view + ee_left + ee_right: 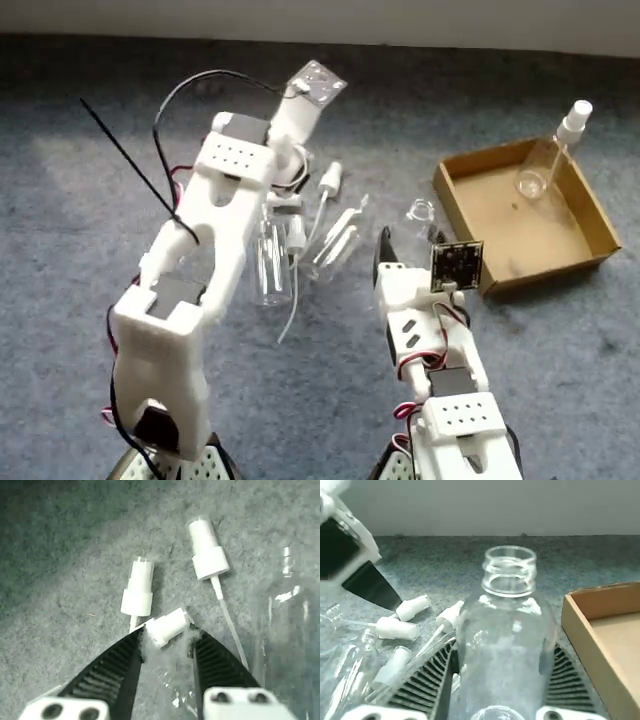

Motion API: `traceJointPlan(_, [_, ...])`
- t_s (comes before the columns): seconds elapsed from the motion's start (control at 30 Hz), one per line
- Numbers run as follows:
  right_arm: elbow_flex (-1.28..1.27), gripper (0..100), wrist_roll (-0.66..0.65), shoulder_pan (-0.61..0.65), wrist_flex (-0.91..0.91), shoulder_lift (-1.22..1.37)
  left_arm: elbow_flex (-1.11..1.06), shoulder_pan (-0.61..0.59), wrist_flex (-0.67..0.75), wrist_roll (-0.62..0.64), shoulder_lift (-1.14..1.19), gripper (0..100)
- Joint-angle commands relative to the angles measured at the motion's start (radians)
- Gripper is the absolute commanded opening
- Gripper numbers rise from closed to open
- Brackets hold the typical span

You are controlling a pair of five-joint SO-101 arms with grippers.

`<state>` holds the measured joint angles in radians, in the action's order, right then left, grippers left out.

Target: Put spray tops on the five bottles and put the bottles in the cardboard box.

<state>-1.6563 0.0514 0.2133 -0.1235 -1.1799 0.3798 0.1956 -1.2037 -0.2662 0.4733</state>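
Observation:
My right gripper [408, 246] is shut on a clear bottle [421, 212] that stands upright just left of the cardboard box [548, 270]. The bottle's neck [510, 570] is open, with no top on it, and the black fingers [440, 680] press its sides. My left gripper [167, 632] is low over the pile of parts. Its fingertips are above a white spray top [167, 626] lying on the carpet. Two more spray tops [137, 592] [207, 557] lie just beyond. One bottle with a spray top [548, 160] leans in the box.
Clear bottles [270, 262] [335, 240] and loose tubes lie on the grey carpet under my left arm [215, 230]. Another bottle [287, 630] lies beside the left gripper. The box wall [600, 630] is close to the held bottle.

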Motion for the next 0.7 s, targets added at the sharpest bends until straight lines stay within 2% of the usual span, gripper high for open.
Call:
traceJointPlan(0.0, [-0.042,18.7,-0.011,-0.013,-0.090,-0.019,0.213,0.077,0.020,-0.005,0.067,13])
traceJointPlan(0.27, [-0.064,18.7,-0.011,-0.013,-0.131,-0.019,0.483,0.133,0.020,-0.005,0.288,13])
traceJointPlan(0.67, [-0.064,18.7,-0.011,-0.013,-0.131,-0.019,0.911,0.131,0.014,-0.003,0.639,13])
